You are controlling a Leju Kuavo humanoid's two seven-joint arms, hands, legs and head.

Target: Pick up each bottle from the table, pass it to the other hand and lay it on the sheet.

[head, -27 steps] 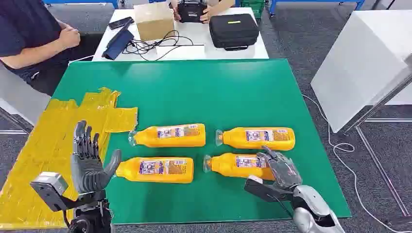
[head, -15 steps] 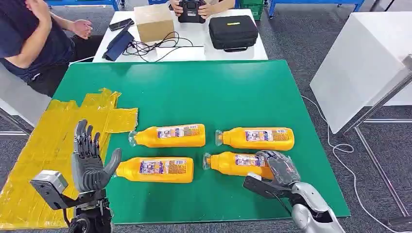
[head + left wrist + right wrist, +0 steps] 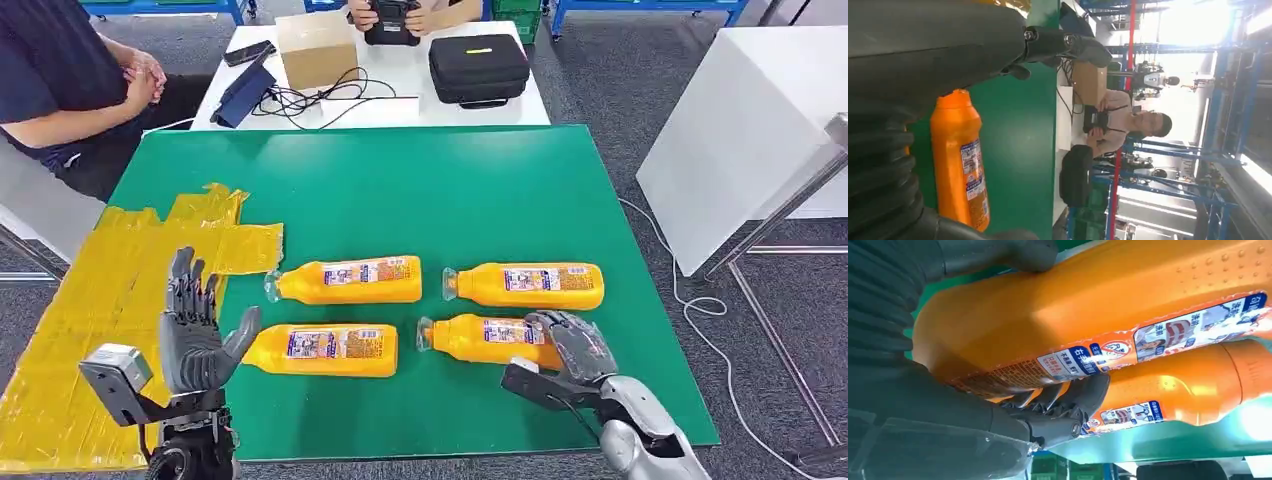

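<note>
Right hand point(image 3: 568, 350) lies over the base end of the near-right bottle point(image 3: 480, 338) close to the near edge of the green surface point(image 3: 440, 190); the right wrist view shows its thumb on one flank of the orange body and its darker fingers point(image 3: 1068, 402) curled round the other, so it grips that bottle, which lies flat on the surface. Left hand point(image 3: 198, 335) is raised upright above the near-left part of the surface, palm turned toward the bottles, fingers apart and holding nothing. Four orange bottles lie on their sides in two rows, caps pointing toward the left edge. In the near row are the gripped bottle and, to its left, the near-left bottle point(image 3: 320, 350), whose cap end is just beside the thumb of the left hand. In the row behind are the far-left bottle point(image 3: 350, 280) and the far-right bottle point(image 3: 530, 285), near each other but apart. A crumpled yellow sheet point(image 3: 90, 300) covers the left edge and near-left corner of the surface, with one flap reaching toward the cap of the far-left bottle. Beyond the far edge stands a white table point(image 3: 390, 95) carrying a cardboard box point(image 3: 318, 45), a black case point(image 3: 480, 65) and loose cables point(image 3: 310, 95). A person in a dark top point(image 3: 60, 80) sits off the far-left corner, hands together.
</note>
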